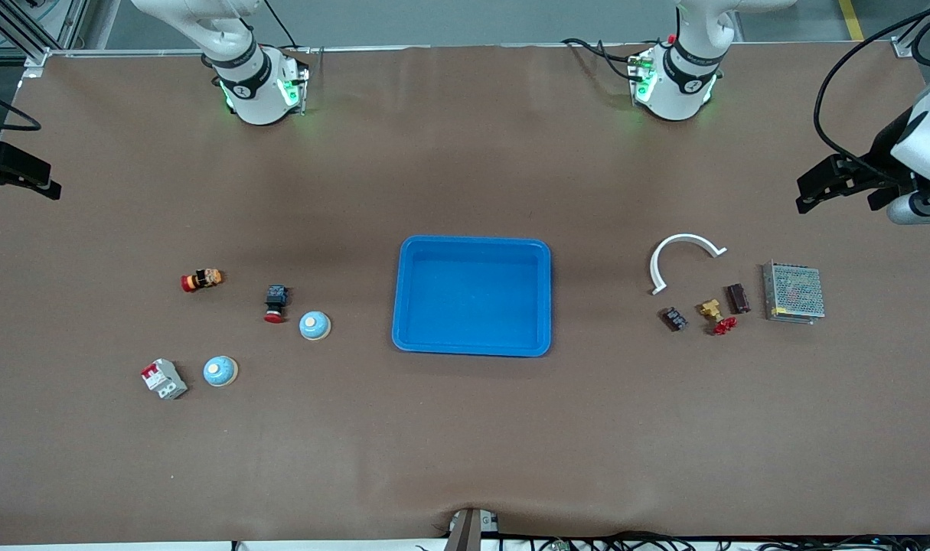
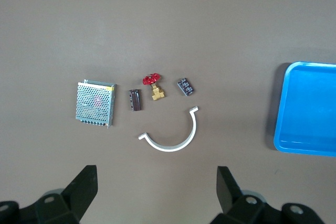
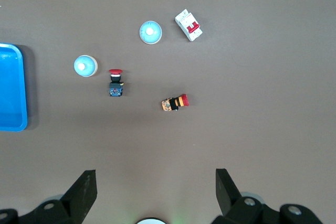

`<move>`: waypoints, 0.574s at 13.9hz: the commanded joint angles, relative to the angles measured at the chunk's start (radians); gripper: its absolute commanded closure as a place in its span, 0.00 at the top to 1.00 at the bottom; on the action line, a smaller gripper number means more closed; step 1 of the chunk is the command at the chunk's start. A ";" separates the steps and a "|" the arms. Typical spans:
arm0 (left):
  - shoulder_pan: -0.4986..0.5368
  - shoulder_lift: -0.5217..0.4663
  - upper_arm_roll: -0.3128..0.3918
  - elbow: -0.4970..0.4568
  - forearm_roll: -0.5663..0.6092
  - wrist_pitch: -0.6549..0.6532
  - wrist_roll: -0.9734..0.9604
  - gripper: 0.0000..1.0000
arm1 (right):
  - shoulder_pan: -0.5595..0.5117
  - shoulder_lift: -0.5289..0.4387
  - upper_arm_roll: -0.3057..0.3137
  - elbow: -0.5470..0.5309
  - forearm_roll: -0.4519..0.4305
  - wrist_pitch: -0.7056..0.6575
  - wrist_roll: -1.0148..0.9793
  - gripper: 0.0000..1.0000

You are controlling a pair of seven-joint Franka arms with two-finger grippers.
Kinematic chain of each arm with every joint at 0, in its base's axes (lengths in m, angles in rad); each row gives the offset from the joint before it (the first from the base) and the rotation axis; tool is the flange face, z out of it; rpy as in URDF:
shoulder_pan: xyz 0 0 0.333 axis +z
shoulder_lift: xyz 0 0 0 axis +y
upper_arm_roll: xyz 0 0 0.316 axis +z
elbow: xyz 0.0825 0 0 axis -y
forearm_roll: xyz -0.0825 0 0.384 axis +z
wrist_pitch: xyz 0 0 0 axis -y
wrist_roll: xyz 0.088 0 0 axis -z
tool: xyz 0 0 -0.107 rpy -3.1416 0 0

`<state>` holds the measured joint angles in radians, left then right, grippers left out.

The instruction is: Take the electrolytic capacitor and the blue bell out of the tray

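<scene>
Tray (image 1: 472,297) sits mid-surface and you can see it holds nothing. Two blue bells (image 1: 314,325) (image 1: 220,371) already rest on the surface toward the right arm's end; a dark capacitor-like part (image 1: 673,318) lies toward the left arm's end, so the task looks finished. Left tool (image 2: 156,187) and right tool (image 3: 156,186) both hang spread, empty, parked high above those two clusters.

High front cam, wrist cams down, tray (image 1: 472,297) shared

The blue tray (image 1: 472,296) sits mid-table, two blue bells (image 1: 314,325) toward the right arm's end.
</scene>
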<state>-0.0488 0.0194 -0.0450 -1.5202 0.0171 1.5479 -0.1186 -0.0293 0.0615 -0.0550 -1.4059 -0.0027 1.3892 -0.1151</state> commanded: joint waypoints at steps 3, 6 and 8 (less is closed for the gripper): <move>-0.006 0.008 -0.003 0.018 -0.008 0.001 0.005 1.00 | -0.014 0.001 0.014 0.005 0.007 -0.007 0.002 1.00; -0.008 0.008 -0.003 0.018 -0.003 0.001 -0.001 1.00 | -0.011 0.001 0.014 0.005 0.009 -0.007 0.002 1.00; -0.008 0.010 -0.003 0.015 -0.009 0.000 0.001 1.00 | -0.009 0.001 0.014 0.004 0.009 -0.007 0.002 1.00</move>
<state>-0.0543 0.0196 -0.0469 -1.5202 0.0171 1.5479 -0.1186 -0.0293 0.0615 -0.0509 -1.4059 -0.0027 1.3891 -0.1151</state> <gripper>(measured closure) 0.000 0.000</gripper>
